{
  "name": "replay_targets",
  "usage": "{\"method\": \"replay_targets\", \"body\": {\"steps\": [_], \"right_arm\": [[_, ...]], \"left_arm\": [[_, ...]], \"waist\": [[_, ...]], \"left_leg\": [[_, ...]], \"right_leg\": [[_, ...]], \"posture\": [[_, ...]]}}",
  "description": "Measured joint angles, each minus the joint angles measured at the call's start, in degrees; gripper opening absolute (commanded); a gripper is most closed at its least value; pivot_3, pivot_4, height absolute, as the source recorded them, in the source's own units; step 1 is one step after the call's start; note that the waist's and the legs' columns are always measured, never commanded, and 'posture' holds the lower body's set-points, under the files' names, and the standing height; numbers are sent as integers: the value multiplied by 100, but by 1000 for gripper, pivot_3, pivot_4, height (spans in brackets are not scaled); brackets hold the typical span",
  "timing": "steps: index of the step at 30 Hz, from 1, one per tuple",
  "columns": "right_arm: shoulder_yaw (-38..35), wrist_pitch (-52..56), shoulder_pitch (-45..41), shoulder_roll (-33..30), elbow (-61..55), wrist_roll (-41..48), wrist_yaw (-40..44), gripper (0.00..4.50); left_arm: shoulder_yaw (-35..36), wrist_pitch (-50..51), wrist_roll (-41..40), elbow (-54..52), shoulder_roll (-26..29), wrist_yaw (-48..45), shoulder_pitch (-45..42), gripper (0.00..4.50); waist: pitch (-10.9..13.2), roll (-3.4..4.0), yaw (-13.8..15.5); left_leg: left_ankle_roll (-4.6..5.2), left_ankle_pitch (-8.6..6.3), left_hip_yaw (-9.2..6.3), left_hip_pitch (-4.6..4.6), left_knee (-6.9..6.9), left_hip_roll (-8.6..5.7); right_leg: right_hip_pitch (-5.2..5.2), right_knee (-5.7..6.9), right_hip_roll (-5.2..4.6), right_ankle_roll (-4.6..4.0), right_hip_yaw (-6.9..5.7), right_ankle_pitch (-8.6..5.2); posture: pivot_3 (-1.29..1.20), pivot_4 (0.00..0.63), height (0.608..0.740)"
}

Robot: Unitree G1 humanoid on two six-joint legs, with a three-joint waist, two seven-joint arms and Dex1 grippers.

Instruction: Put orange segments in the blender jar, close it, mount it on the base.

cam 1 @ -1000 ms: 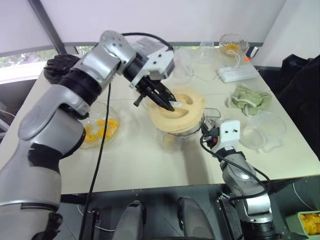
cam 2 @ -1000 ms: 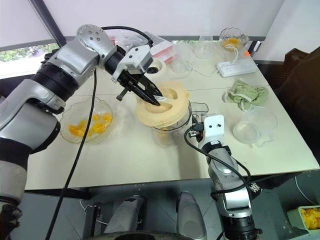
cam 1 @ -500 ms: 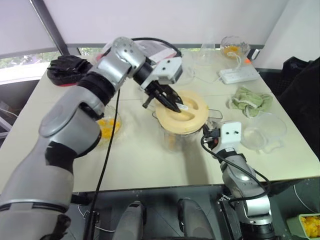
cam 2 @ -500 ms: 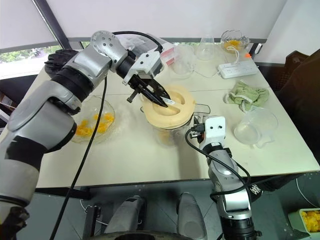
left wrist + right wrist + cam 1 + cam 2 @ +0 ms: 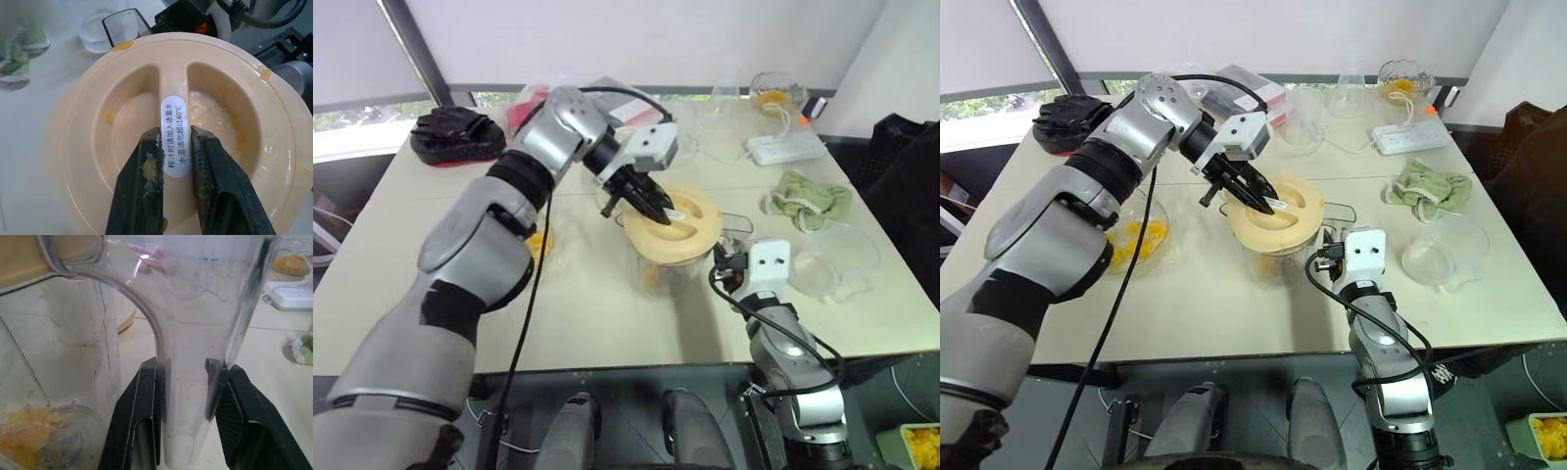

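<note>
The clear blender jar (image 5: 658,274) stands mid-table with orange segments (image 5: 22,431) at its bottom by the blades. A cream-yellow round lid (image 5: 677,227) lies on its mouth. My left gripper (image 5: 173,134) is shut on the lid's labelled middle ridge, its fingers (image 5: 146,166) smeared with pulp. My right gripper (image 5: 186,364) is shut on the jar's clear side handle (image 5: 195,333), level with the table. More orange segments lie in a glass bowl (image 5: 1136,240), partly behind my left arm. The base is hidden behind that arm.
At the right lie a green cloth (image 5: 808,193) and a clear measuring cup (image 5: 837,259). A white power strip (image 5: 783,147), a flask (image 5: 724,98) and a small bowl of orange (image 5: 771,90) stand at the back. A black object (image 5: 455,132) sits back left.
My left gripper has come down a little with the lid, which was tilted over the jar and now lies flatter on its mouth. The right gripper has kept its hold.
</note>
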Motion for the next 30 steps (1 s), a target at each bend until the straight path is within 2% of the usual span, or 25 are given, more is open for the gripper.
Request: {"method": "replay_targets", "body": {"steps": [4, 7, 11, 18, 26, 30], "right_arm": [[18, -6, -1, -4, -3, -20, 0, 895], [23, 4, 4, 0, 1, -25, -1, 895], [-8, 2, -10, 23, 31, -25, -71, 895], [-49, -44, -174, 78, 282, -53, -119, 895], [-48, -111, -407, -9, 530, -55, 98, 895], [-48, -140, -589, -83, 699, -51, 297, 895]], "left_arm": [[102, 338, 142, -240, 56, 28, 69, 256], [476, 733, 516, -467, -7, 110, 160, 256], [885, 1721, 859, -1091, 1, 464, 366, 256], [1542, 4017, 1073, -2736, 144, 1432, 991, 256], [1893, 5393, 1088, -4503, 398, 2150, 1669, 256], [2050, 5599, 1081, -4896, 499, 2348, 1891, 256]], "waist": [[0, 0, -2], [-1, 0, 2], [-3, 2, 24], [-6, 4, 32], [-6, 5, -9], [-6, 6, -59]], "left_leg": [[0, 0, 0, 1, 0, 0], [0, 0, 0, 1, 0, 0], [0, 0, -1, 3, 0, 0], [0, 0, -3, 54, -2, 0], [-1, -1, -3, 87, -11, 2], [-1, -1, -3, 91, -21, 3]], "right_leg": [[0, 1, 1, -7, 0, 7], [0, 1, 1, -6, 0, 7], [6, 0, 0, 10, -1, -3], [58, -6, 0, 9, -1, -14], [79, -6, 0, 8, -1, -18], [79, -5, 0, 6, -1, -19]], "posture": [[0, 150, 740], [0, 150, 740], [0, 150, 740], [0, 150, 740], [0, 150, 740], [0, 150, 740]]}}
